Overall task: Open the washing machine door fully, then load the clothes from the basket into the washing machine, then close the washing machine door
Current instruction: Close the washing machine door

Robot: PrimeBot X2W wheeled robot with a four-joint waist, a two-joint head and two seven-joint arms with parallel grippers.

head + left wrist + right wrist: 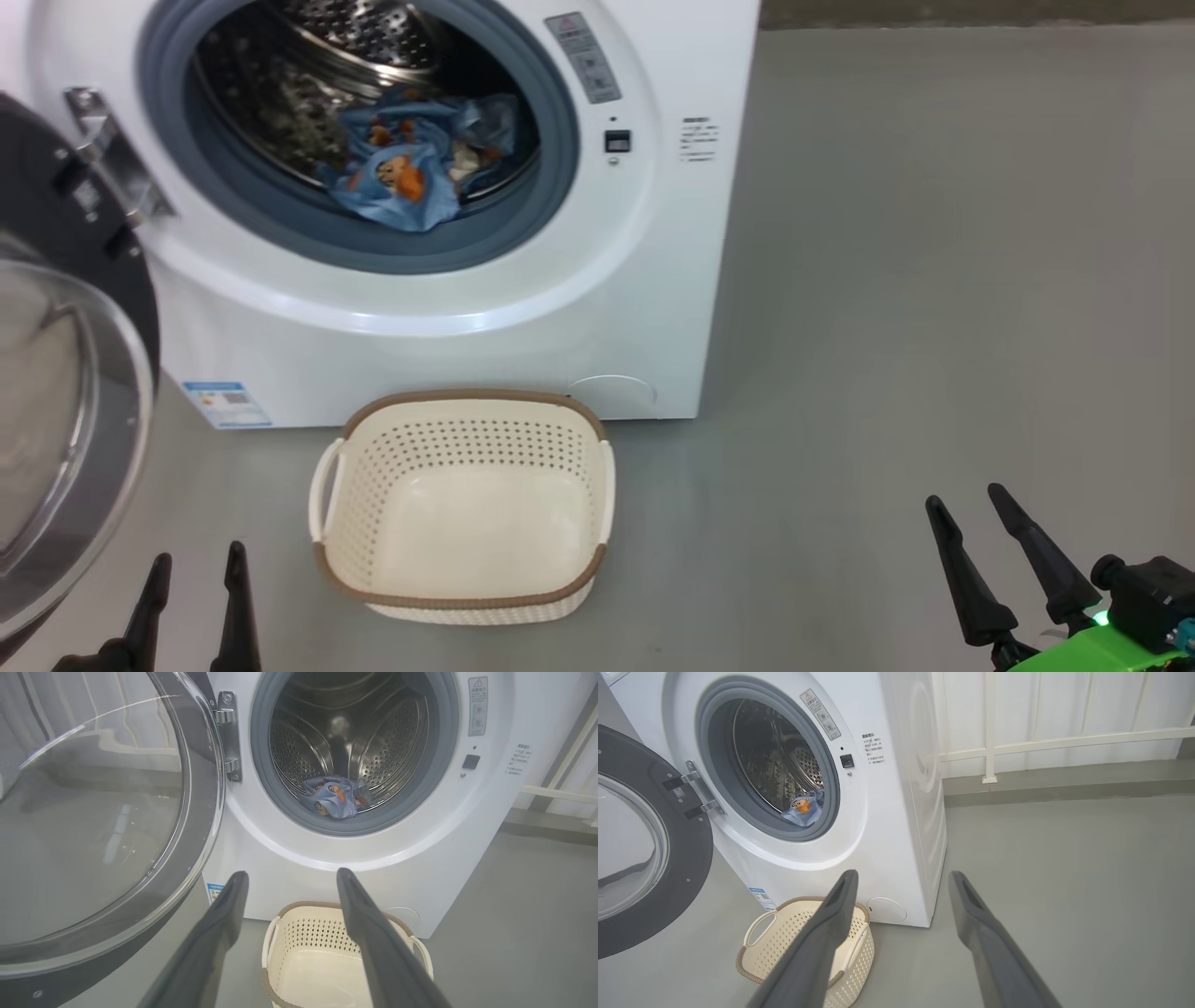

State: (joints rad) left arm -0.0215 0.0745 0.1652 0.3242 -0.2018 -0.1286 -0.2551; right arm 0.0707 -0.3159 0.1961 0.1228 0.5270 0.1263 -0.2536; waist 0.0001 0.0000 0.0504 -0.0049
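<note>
Door [65, 373] fully open at 9 o'clock. Clothes [411, 173] inside washing machine [560, 308] at 12 o'clock; basket [467, 399] empty. Left gripper [199, 553] and right gripper [965, 496] spread apart, holding nothing. Outstanding: door closure.

One washer [523, 317], one basket [464, 396], maybe one garment [403, 191].

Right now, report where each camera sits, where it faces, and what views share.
Head: high, looking forward and down at the washing machine and basket; left hand and right hand at bottom corners.
Left wrist: along the left hand's fingers, facing the open door and drum.
Right wrist: along the right hand's fingers, facing the washing machine obliquely.
Shared: clothes in the drum.
</note>
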